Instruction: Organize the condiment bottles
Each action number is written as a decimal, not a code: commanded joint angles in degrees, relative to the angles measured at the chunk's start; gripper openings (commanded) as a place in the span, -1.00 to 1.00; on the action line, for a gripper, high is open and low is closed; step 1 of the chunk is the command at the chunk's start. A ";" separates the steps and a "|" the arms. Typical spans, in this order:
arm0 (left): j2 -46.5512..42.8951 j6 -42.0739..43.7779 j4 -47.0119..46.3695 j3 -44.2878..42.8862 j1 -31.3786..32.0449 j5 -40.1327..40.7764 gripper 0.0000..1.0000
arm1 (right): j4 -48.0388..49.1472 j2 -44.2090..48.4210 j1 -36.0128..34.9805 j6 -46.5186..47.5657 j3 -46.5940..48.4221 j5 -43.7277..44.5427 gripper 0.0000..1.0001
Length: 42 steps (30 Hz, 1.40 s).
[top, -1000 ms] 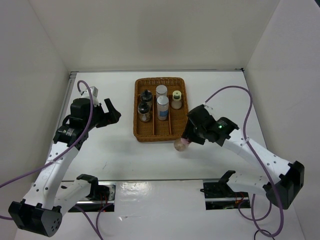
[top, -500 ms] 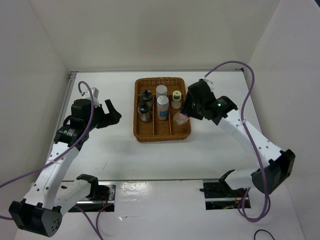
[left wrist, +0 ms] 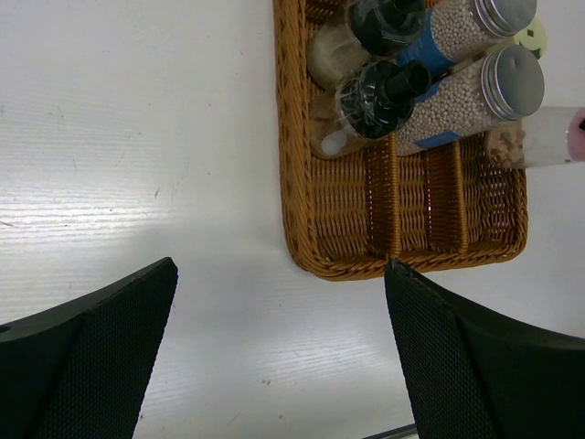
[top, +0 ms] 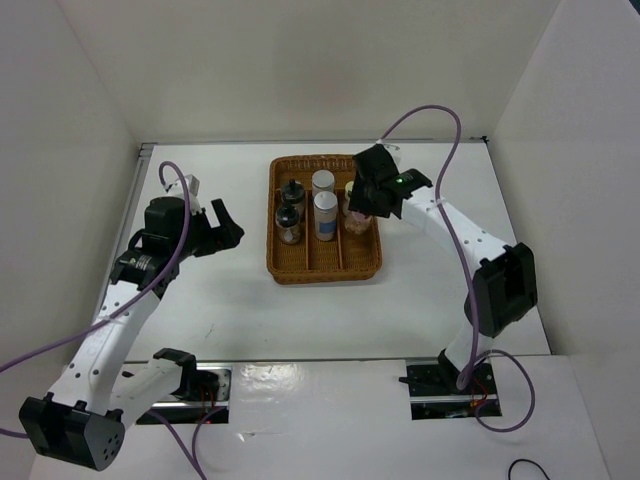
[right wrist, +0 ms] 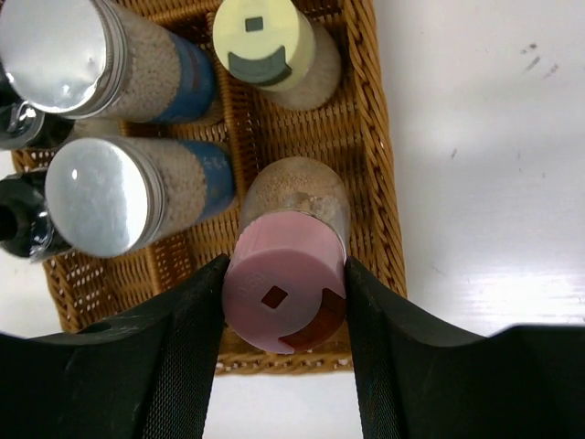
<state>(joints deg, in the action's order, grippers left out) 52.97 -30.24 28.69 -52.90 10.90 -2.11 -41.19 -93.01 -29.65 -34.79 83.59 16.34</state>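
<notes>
My right gripper [right wrist: 285,302] is shut on the pink-capped bottle [right wrist: 286,283] and holds it upright over the right compartment of the wicker tray [top: 283,268], just in front of the yellow-capped bottle [right wrist: 262,41]. In the top view the right gripper [top: 360,212] hangs over the tray's right side. Two white cylinders with grey tops [top: 325,213] stand in the middle compartment and two dark-capped shakers [top: 289,222] in the left one. My left gripper [top: 222,228] is open and empty, left of the tray above the table.
The tray [left wrist: 402,229] shows in the left wrist view, its near half bare of bottles. White walls close the table on the left, back and right. The arm bases and cables sit at the near edge.
My right gripper has carried the pink-capped bottle from in front of the tray's right corner back over the tray's right compartment. The left arm has not moved.
</notes>
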 commanded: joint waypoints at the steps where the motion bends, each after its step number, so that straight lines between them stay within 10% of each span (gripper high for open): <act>1: 0.20 -0.35 -1.97 0.08 -0.35 -1.05 1.00 | 3.75 -3.39 0.99 2.52 4.20 2.02 -0.43; 20: 0.20 -0.35 -1.97 0.08 -0.35 -2.11 1.00 | 6.03 -14.38 2.05 4.29 5.97 2.03 -0.04; 25: 0.20 -0.35 -1.97 0.08 -0.35 -1.58 1.00 | 4.90 -14.92 2.05 4.29 7.11 2.03 0.82; 42: -3.13 0.18 -3.02 0.61 -0.35 -3.16 1.00 | 9.81 22.77 1.44 4.99 -10.72 0.36 0.97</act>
<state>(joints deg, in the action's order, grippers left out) 51.42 -30.22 28.23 -52.82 10.90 -3.73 -34.79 -75.16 -27.92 -30.50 76.71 16.88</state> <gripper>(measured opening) 1.000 0.985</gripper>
